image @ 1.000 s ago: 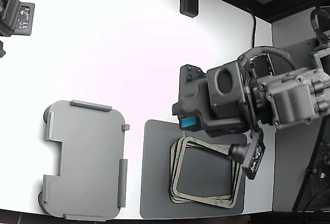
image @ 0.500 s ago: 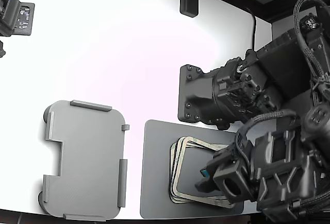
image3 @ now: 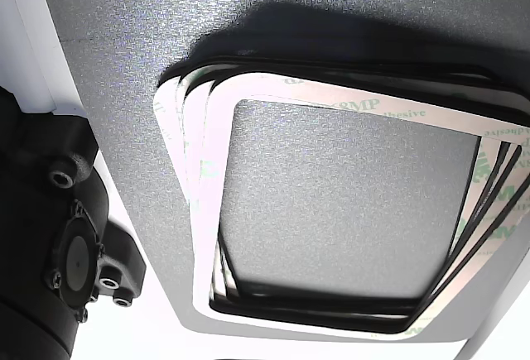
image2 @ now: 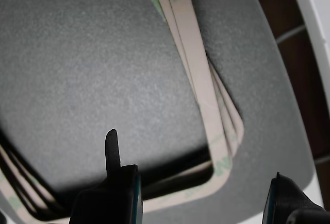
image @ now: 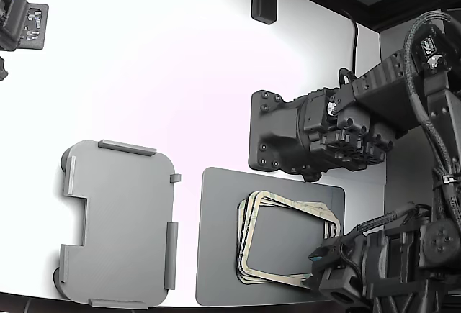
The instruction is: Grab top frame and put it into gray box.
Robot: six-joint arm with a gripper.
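Observation:
A stack of several beige frames (image: 248, 237) lies on a dark gray mat (image: 216, 248) at the exterior view's lower right. The top frame (image: 288, 204) lies flat on the stack. It also shows in the wrist view (image2: 198, 80) and the other view (image3: 211, 211). The light gray box (image: 119, 223) sits empty to the left of the mat. My gripper (image: 324, 261) hangs over the stack's near right corner. In the wrist view the gripper (image2: 198, 195) is open. Its two fingers (image2: 116, 180) stand either side of the frame's corner edge, holding nothing.
A dark blocky arm body (image: 288, 140) stands just behind the mat. Its cables and links fill the exterior view's right side. Dark fixtures (image: 263, 0) sit at the table's far edge. A dark device (image: 21, 21) is at the far left. The table (image: 144, 90) is white.
My arm has swung from over the stack's far edge to its near right corner in the exterior view, uncovering most of the frames. The frames and the box have not moved.

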